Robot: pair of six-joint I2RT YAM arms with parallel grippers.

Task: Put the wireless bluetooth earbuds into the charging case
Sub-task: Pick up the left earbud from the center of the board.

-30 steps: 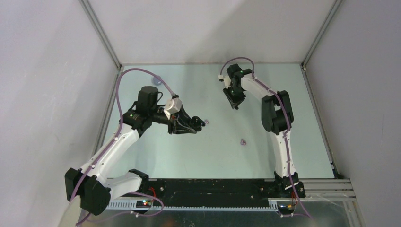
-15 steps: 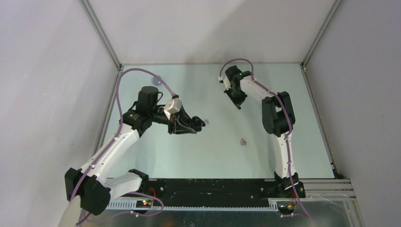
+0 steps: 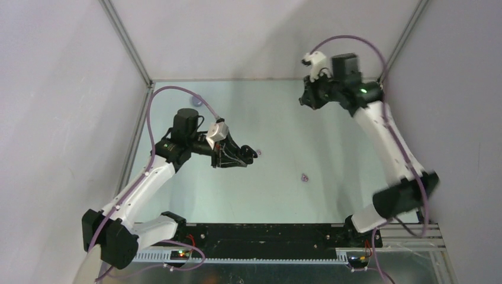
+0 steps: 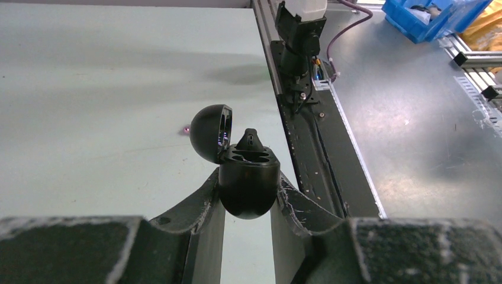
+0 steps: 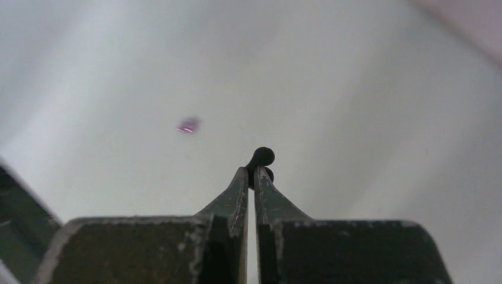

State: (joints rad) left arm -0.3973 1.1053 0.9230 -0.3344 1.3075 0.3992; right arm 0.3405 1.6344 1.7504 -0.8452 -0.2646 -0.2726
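Right claw (image 5: 253, 173) pinches 1 black earbud (image 5: 262, 157) at its tips; left claw (image 4: 249, 178) grips the charging case (image 4: 248, 192).

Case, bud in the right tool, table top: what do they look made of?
Charging case: black, smooth satin shell with soft highlights, likely hard plastic.
Black earbud in the right tool: smooth, probably plastic; too small to judge gloss.
Table: pale green, matte, diffuse shadows; material unclear.
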